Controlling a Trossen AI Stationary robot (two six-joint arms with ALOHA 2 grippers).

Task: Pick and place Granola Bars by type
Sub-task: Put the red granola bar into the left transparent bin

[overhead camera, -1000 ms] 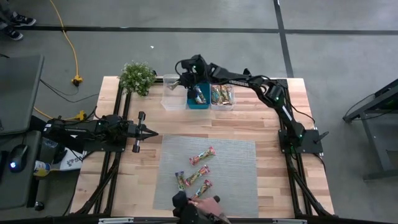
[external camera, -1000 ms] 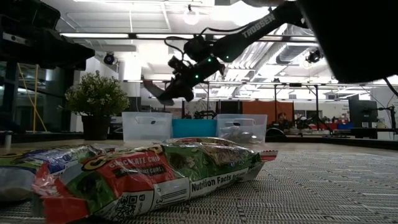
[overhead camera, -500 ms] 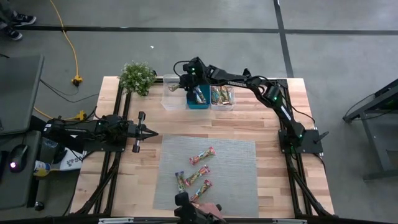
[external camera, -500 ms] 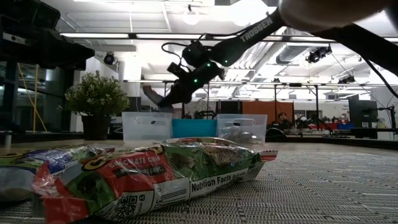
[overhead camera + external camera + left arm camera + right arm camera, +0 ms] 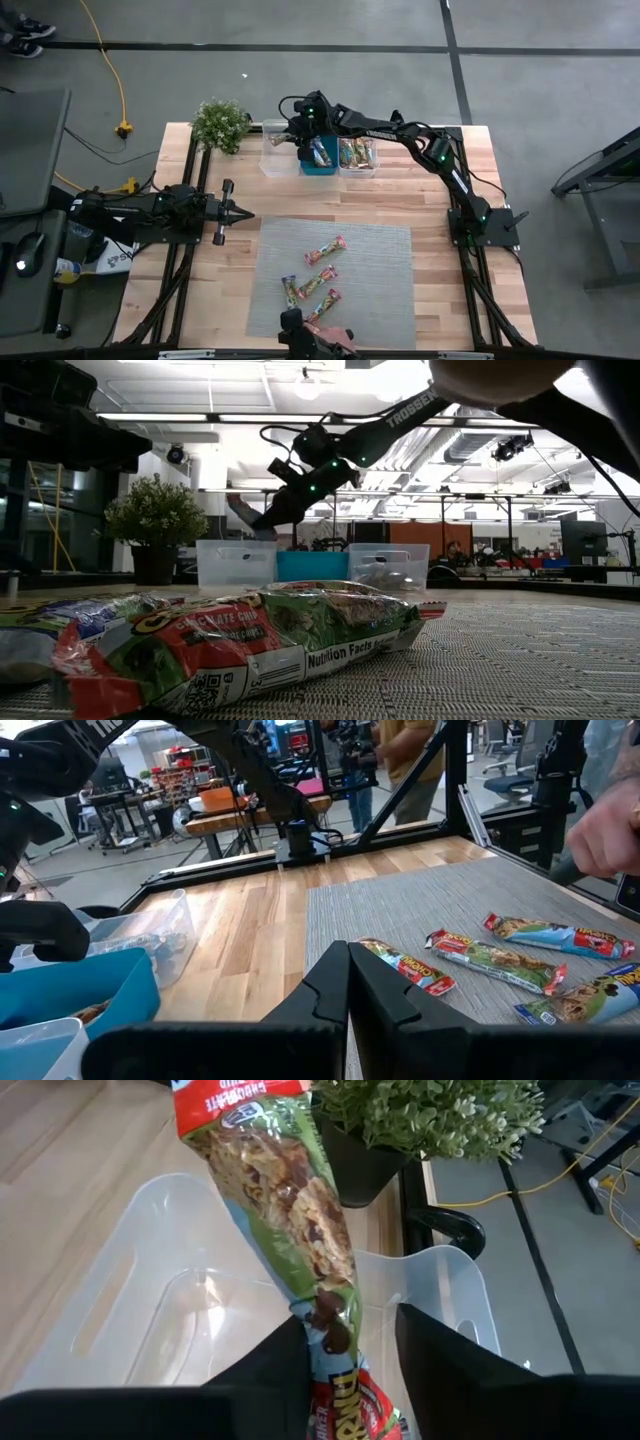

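Drifting down and sideways since a moment ago, the right gripper [image 5: 298,133] now hangs over the empty clear plastic bin [image 5: 120,1280] at the left end of the far row.

Nearest us, on the grey woven mat [image 5: 380,270], lie the loose shiny wrapped Granola Bars. We count four clearly, among them a green-and-red chocolate chip bar [image 5: 250,640] right in front of the low camera and a pale blue one [image 5: 555,935]. A fifth may lie at the near edge, where a person's hand [image 5: 605,835] reaches in; we cannot be sure.

Level with the mat's far edge, at the left of the wooden table [image 5: 440,200], the left gripper [image 5: 222,210] waits with its jaws closed on nothing.

Farther back stand three bins in a row: the empty clear one, a teal plastic bin [image 5: 320,169] and a second clear bin [image 5: 358,169]. The last two hold bars, too heaped to count.

One green-and-red bar [image 5: 300,1210] stands out from the right gripper, over the empty bin. Whether the grip is firm or already loosening we cannot tell.

We judge this to be the placing step for that bar. The next move calls for a clean release above the bin's middle, then a return to the mat for another bar.

A single potted green plant [image 5: 220,125] stands at the far left corner.
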